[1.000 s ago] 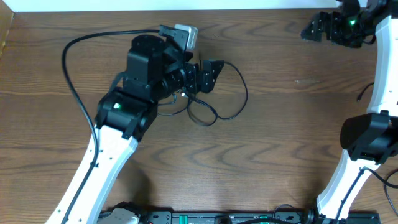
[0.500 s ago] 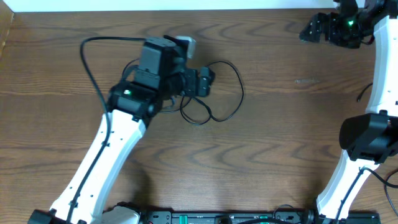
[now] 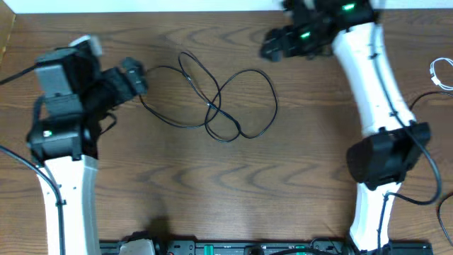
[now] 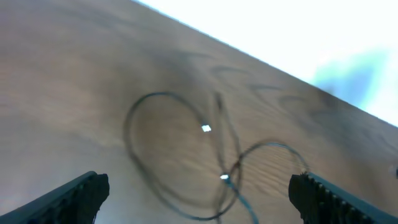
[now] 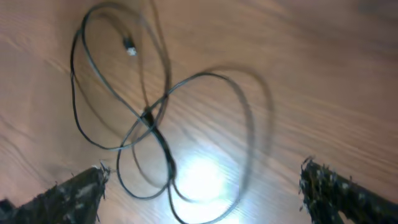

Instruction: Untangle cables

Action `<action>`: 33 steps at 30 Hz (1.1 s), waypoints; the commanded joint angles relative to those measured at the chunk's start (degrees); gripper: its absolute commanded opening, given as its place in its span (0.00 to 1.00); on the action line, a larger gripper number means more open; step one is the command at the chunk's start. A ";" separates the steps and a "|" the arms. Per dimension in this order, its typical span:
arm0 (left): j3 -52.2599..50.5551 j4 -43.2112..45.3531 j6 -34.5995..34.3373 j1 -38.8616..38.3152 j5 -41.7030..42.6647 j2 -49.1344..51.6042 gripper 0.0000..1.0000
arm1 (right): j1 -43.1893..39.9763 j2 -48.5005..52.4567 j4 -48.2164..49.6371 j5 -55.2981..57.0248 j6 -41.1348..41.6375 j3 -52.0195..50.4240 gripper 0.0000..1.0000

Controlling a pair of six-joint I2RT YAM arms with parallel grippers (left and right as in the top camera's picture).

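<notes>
From my remote station, left to right across the brown wood-grain worktop point(image 3: 212, 191): the left arm's black pincer point(image 3: 136, 75) points rightward near the left edge, its two fingers spread wide with nothing between them. In its wrist view they sit at the bottom corners, clear of the cord

Just right of it lies the long, thin black cable point(image 3: 211, 106), loose on the worktop's middle toward the far edge. One strand runs from close by the left pincer, though I cannot tell whether they touch. The rest folds into several overlapping loops that cross at one point, and the widest loop bulges to the right. Both wrist cameras look down on the same crossing point(image 5: 149, 116), and the right one picks out a small pale tip point(image 5: 129, 48) on the cord

Beyond the loops, at the far edge, the right arm's black pincer point(image 3: 269, 48) faces left toward the tangle, its fingers likewise wide apart and empty

At the far right edge, well apart from the black cord, sits the short, thin white cable point(image 3: 437, 71), only partly in view
</notes>
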 commanded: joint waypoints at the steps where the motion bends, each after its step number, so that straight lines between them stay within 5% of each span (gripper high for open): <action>1: 1.03 -2.27 -0.70 5.01 -0.37 0.85 0.98 | 6.69 -1.64 4.87 3.63 5.05 -6.29 0.96; 14: 0.96 -5.22 -0.68 6.73 -0.39 2.23 0.98 | 23.43 -1.62 25.00 18.67 15.28 -24.79 0.92; 33: 0.81 -10.45 -0.68 6.73 -0.55 2.23 0.98 | 30.01 -1.11 41.46 30.10 24.98 -37.62 0.89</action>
